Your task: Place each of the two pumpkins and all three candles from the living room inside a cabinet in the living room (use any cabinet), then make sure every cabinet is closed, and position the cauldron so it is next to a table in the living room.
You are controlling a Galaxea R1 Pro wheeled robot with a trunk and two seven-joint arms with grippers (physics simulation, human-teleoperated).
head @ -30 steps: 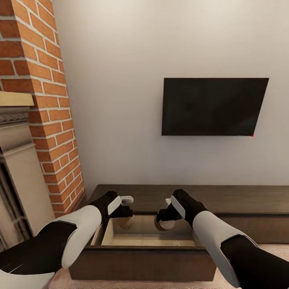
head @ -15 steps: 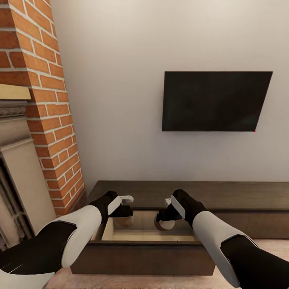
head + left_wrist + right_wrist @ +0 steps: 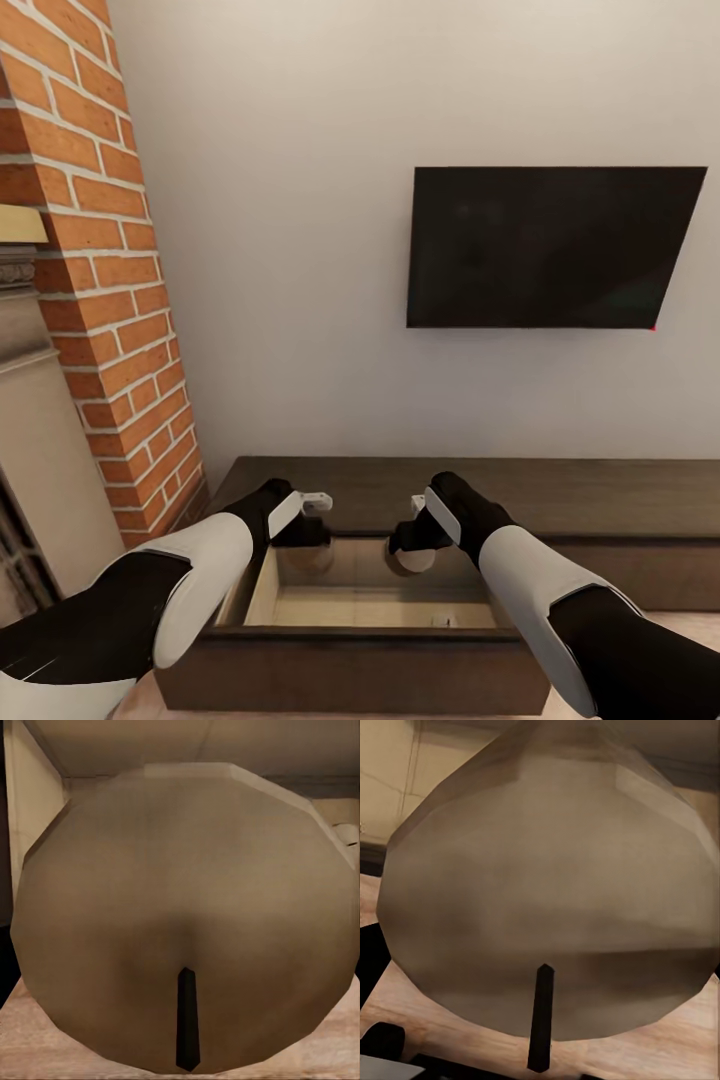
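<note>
While both arms reach forward over the open drawer (image 3: 380,600) of the cabinet (image 3: 600,500), each gripper holds one candle. In the head view the left gripper (image 3: 305,535) is at about 7 o'clock from the picture's middle, and the left candle (image 3: 310,558) hangs just under it, above the pale inside of the drawer. The right gripper (image 3: 408,545) is at about 6 o'clock, and the right candle (image 3: 412,560) shows below it as a pale round shape, also over the drawer. The fingers themselves are hidden by the wrists and the candles, so how wide they stand I cannot tell exactly, but both are closed on their candles.

From the left wrist camera, the left candle (image 3: 187,915) comes very near the lens, tan and faceted, with a short dark wick (image 3: 186,1020). From the right wrist camera, the right candle (image 3: 555,892) looks the same, with its wick (image 3: 540,1020) pointing toward the camera.

On the wall, at about 2 o'clock, hangs a black television (image 3: 550,248). A brick column (image 3: 100,280) stands at 9 o'clock.
</note>
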